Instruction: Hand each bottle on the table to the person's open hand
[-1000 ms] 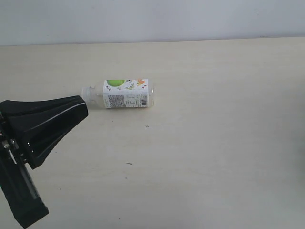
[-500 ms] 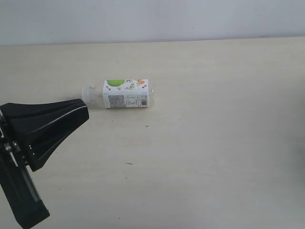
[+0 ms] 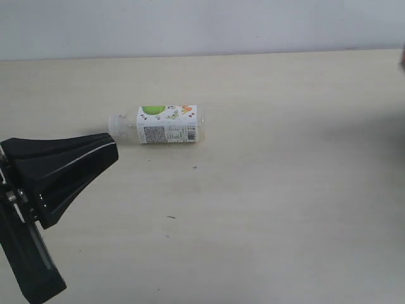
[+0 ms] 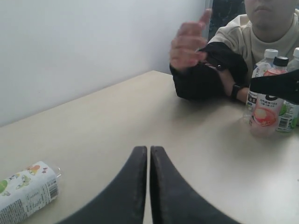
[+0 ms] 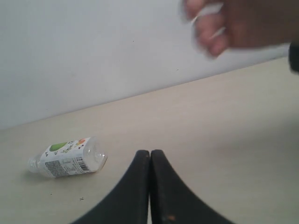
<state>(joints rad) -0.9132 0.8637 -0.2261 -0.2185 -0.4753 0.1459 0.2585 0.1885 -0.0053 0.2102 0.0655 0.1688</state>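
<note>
One clear bottle (image 3: 168, 125) with a white cap and green-and-white label lies on its side on the table (image 3: 272, 190); it also shows in the left wrist view (image 4: 25, 191) and the right wrist view (image 5: 67, 157). My left gripper (image 3: 112, 149) hovers shut just short of its cap, holding nothing (image 4: 148, 149). My right gripper (image 5: 150, 153) is shut and empty, apart from the bottle, and is outside the exterior view. The person's open hand (image 4: 189, 44) is raised above the far table edge with a black sleeve, and appears blurred in the right wrist view (image 5: 233, 23).
Three more bottles stand together beside the person: a black-capped one with a red-and-white label (image 4: 266, 109) and two white-capped ones (image 4: 262, 70) (image 4: 292, 112). A black bar (image 4: 275, 86) crosses in front of them. The person's torso (image 4: 271, 28) is behind the table.
My left gripper has sunk slightly. A dark sliver has appeared at the right edge of the exterior view. The bottle has not moved.
</note>
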